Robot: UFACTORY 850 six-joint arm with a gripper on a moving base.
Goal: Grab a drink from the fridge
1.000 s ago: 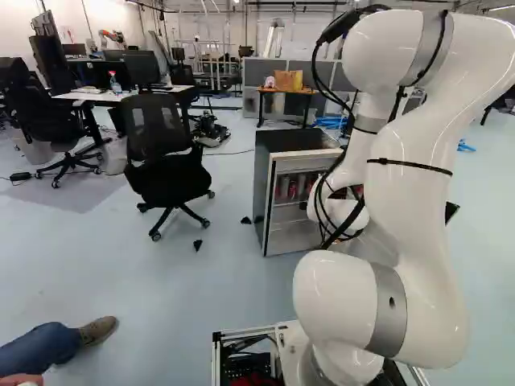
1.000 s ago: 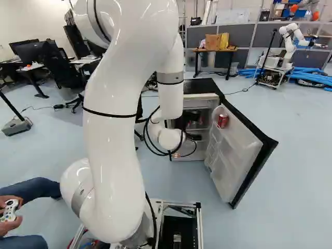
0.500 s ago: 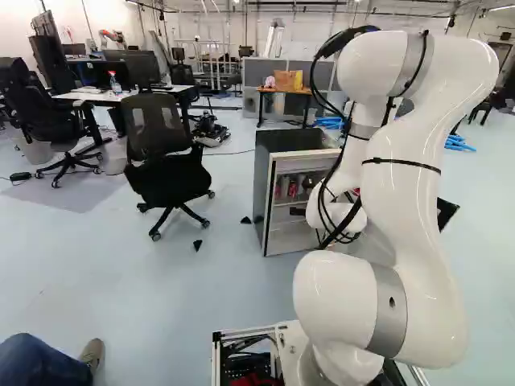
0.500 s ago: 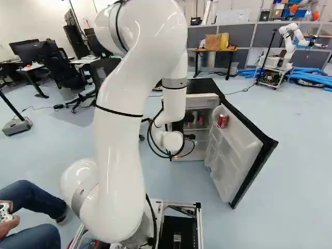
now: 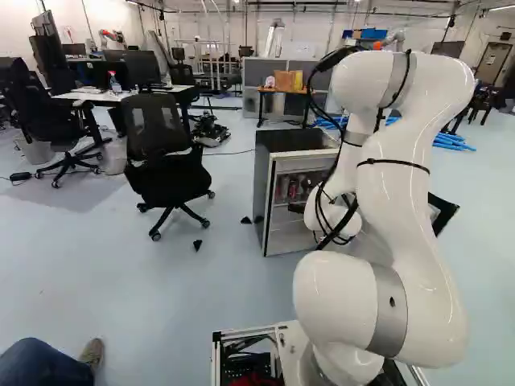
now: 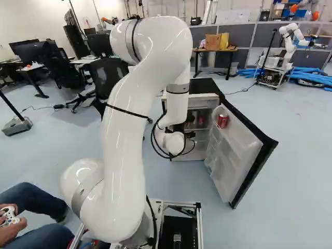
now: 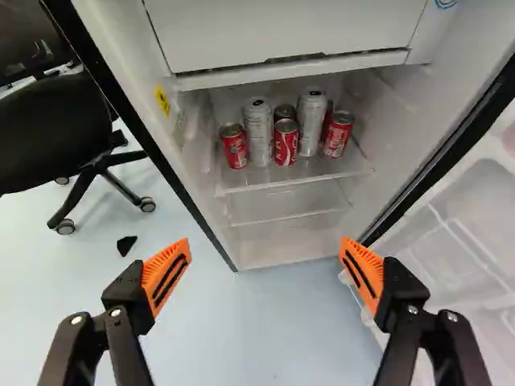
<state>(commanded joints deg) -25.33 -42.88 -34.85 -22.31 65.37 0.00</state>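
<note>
Bright, even light fills both base views, with the pale wall (image 6: 31,21) nearly white. The glossy white robot arm (image 6: 122,155) carries narrow highlights along its curves, and soft, faint-edged shadows lie on the smooth pale-blue floor (image 5: 161,281). The black mesh-backed office chair (image 5: 153,133) sinks to near black. In the wrist view, the white-lined fridge (image 7: 282,36) is greyer inside its lower compartment, yet the red and silver drink cans (image 7: 311,121) remain readably lit.
</note>
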